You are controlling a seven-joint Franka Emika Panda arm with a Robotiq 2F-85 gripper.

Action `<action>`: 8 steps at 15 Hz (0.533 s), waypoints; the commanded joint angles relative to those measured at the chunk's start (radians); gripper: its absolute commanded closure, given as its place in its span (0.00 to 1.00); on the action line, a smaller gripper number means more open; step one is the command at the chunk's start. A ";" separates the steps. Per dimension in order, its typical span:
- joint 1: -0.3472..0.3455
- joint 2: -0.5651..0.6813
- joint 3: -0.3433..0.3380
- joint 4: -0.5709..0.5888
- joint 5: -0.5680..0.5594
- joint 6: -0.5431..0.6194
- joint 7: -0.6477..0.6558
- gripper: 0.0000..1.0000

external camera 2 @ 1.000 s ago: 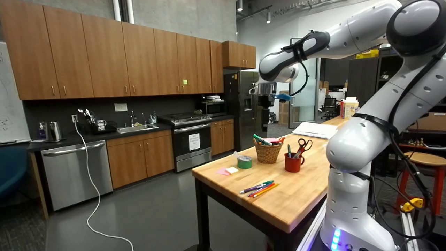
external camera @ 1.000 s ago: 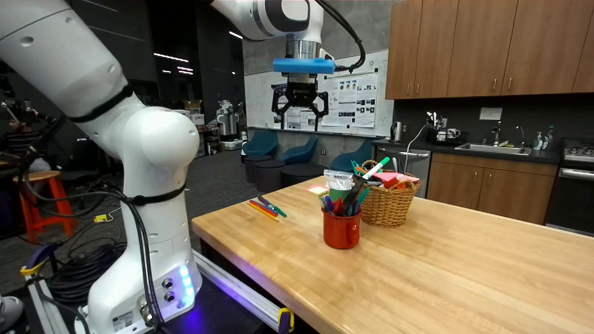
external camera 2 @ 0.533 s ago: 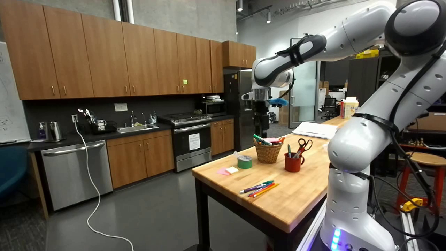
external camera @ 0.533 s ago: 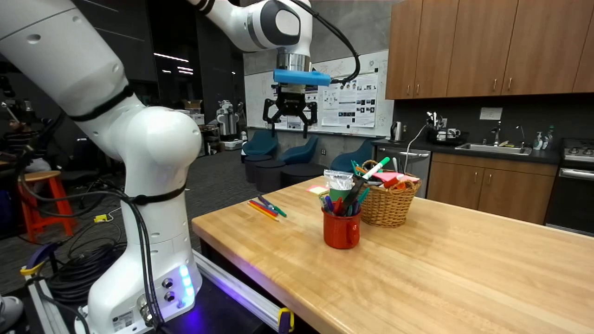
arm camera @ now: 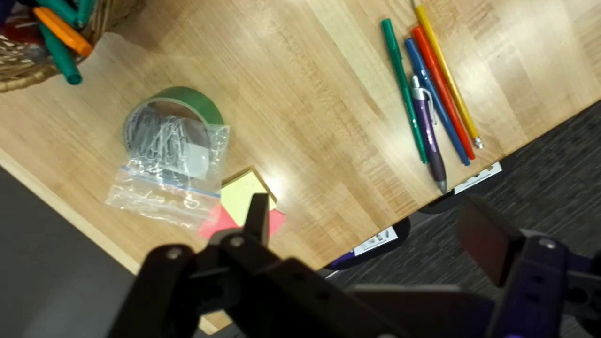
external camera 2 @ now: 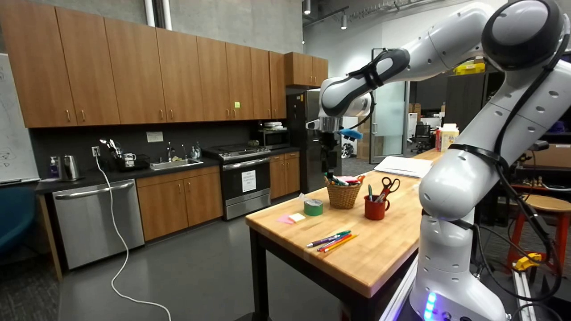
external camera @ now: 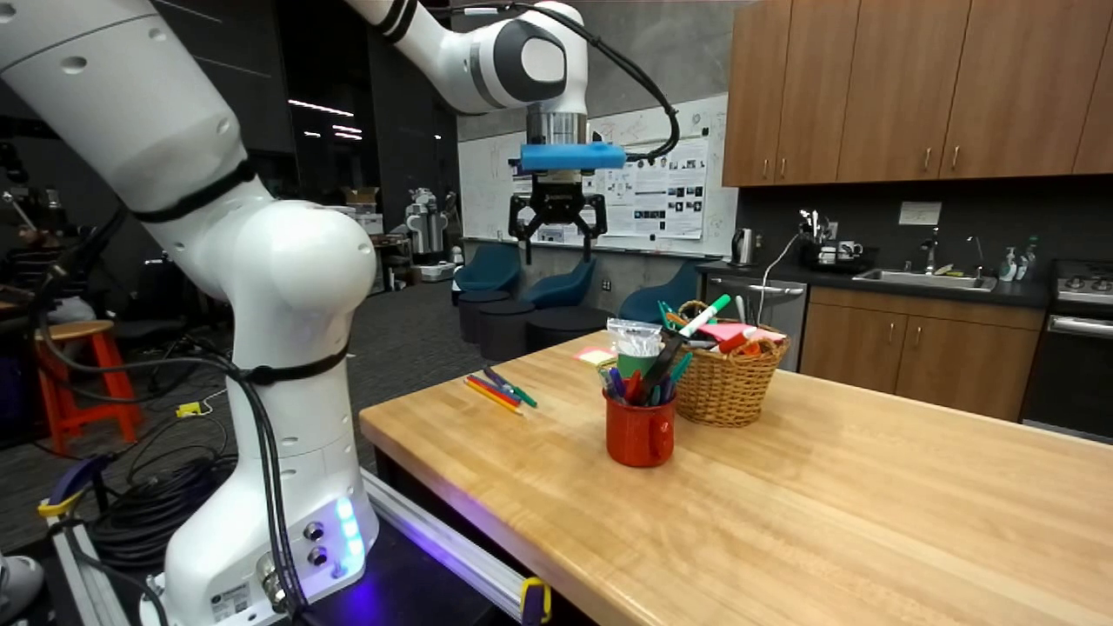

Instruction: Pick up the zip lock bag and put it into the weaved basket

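Pincer (external camera: 557, 258) has sunk slightly since earlier frame, in both exterior views; jaws well apart, nothing between them, presumably readied for straddling grasp. Wrist view, upper left: wicker basket (arm camera: 112, 16), crammed full; addition may perch on top. Left of centre: zip lock bag (arm camera: 162, 173) holding paper clips (arm camera: 164, 138), slumped over green tape roll (arm camera: 201, 102), which props clip end off bench (arm camera: 305, 141); mouth points to frame bottom, slightly left; long axis seemingly near vertical in frame. Nearer centre: sticky notes (arm camera: 243, 197) at bag's edge. Upper right: pens (arm camera: 428, 129) side by side.
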 commanded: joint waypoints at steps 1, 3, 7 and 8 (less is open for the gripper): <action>-0.016 0.109 0.001 0.063 0.022 0.061 0.029 0.00; -0.010 0.168 0.001 0.105 0.045 0.085 0.028 0.00; -0.007 0.327 0.020 0.245 0.113 0.122 0.058 0.00; -0.008 0.366 0.027 0.283 0.127 0.129 0.068 0.00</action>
